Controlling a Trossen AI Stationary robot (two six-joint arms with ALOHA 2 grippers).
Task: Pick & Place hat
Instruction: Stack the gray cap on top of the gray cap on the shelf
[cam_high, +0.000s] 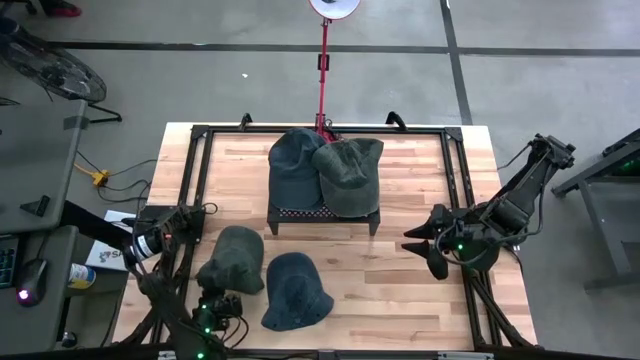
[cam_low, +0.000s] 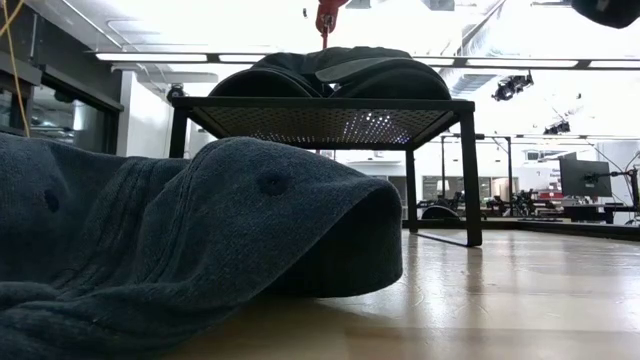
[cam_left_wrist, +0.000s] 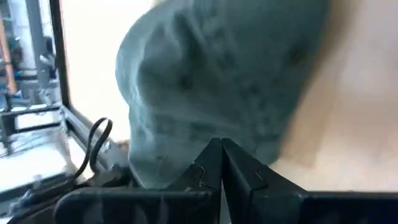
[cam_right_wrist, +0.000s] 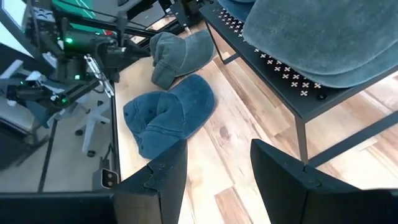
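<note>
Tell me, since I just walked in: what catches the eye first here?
Two hats piled on a black mesh stand at the table's far middle. Two more lie on the wood in front: a grey-green hat near the shut left pincer, and a blue hat beside it.

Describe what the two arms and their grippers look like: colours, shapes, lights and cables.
Both arms are dark, jointed and near black. The left gripper has flat dark fingers tapering to pointed tips. The right gripper has broad, blocky dark fingers with notched inner edges. Small green lights glow on the right arm near its wrist and on the left arm. A thin black cable loops beside the left gripper.
</note>
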